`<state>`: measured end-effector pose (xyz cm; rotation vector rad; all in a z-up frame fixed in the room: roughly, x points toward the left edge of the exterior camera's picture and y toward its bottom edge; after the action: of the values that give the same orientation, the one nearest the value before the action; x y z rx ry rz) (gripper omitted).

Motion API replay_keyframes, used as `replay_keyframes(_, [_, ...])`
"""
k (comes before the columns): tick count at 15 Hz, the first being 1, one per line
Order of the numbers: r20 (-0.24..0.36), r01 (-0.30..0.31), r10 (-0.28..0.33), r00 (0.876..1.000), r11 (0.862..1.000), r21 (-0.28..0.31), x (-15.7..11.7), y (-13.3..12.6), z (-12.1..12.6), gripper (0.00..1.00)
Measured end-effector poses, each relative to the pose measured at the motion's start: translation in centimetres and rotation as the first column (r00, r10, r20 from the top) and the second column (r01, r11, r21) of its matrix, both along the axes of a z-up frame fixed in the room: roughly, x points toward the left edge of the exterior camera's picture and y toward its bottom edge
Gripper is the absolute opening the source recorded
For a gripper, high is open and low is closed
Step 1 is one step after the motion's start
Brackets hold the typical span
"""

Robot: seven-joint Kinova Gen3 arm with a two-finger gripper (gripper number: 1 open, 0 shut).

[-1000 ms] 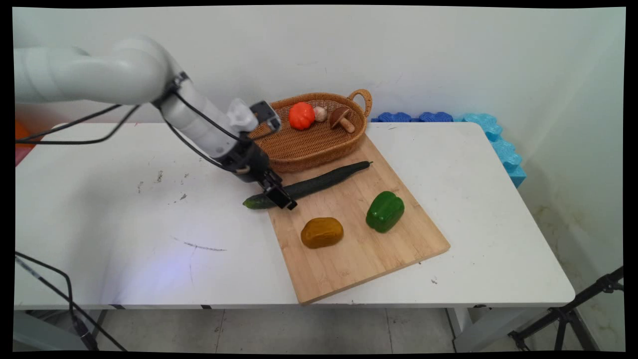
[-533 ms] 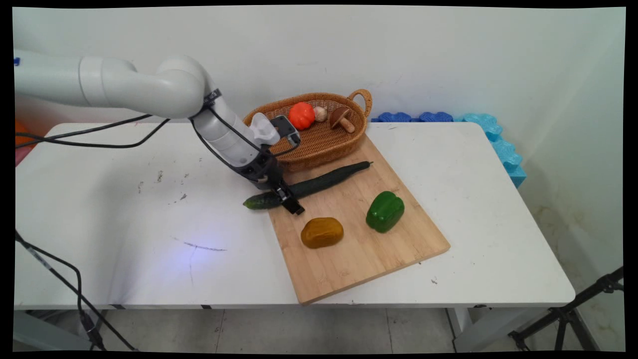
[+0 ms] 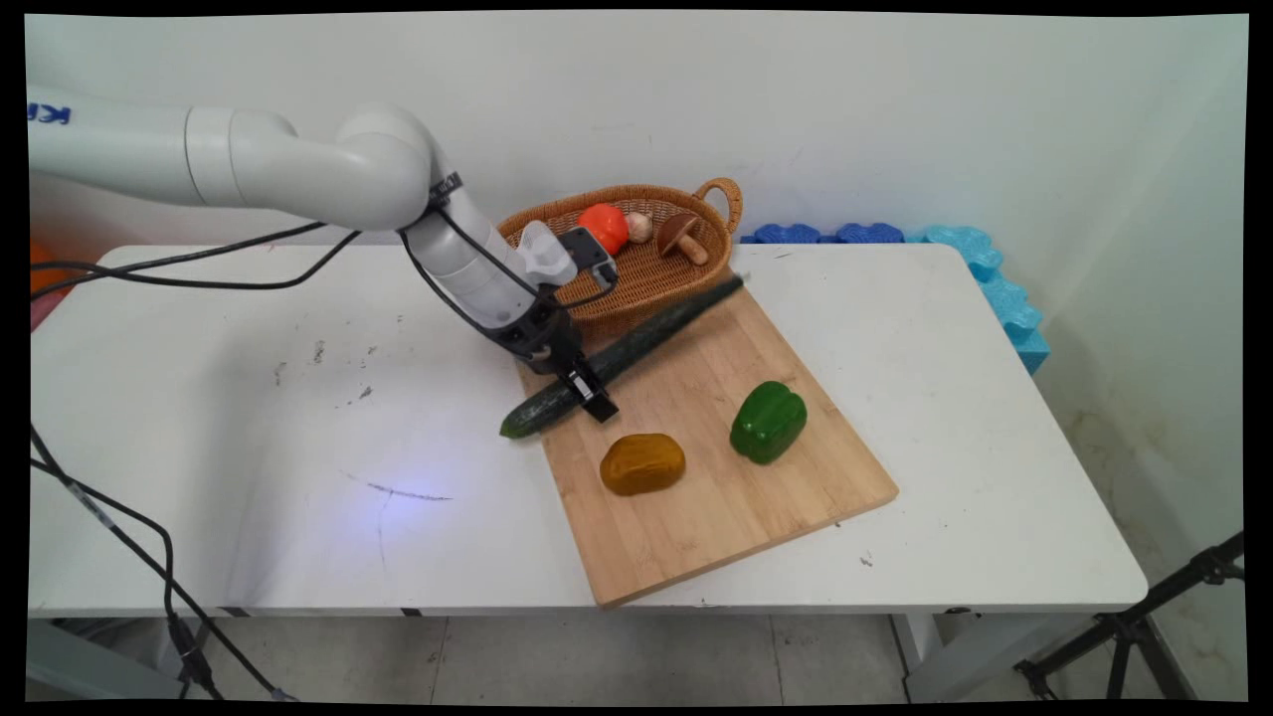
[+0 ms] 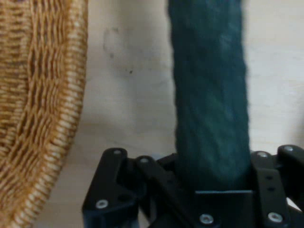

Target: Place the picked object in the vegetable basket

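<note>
My gripper is shut on a long dark green cucumber, gripping it about a third of the way from its near-left end. The cucumber slants: its left tip is low by the left edge of the wooden cutting board, and its far end is in front of the wicker basket. In the hand view the cucumber runs straight up from between the black fingers, with the basket's rim to its left and the board beneath.
A green bell pepper and a brown-yellow potato lie on the board. The basket holds a red vegetable, a garlic bulb and a mushroom. Blue foam pieces line the table's far right edge.
The gripper closed on the cucumber and shifted right and down a little. The cucumber turned on the board, and its far end swung toward the basket.
</note>
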<state>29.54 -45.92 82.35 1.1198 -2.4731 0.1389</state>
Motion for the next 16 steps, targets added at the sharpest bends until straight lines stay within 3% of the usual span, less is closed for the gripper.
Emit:
replay_keyframes(10, [-0.066,0.029,-0.031,0.997,0.999,-0.04,1.7,-0.5,8.0,0.0])
replay_keyframes(16, [-0.015,-0.034,0.034,0.999,0.999,-0.039,4.1,-4.3,11.2,0.0])
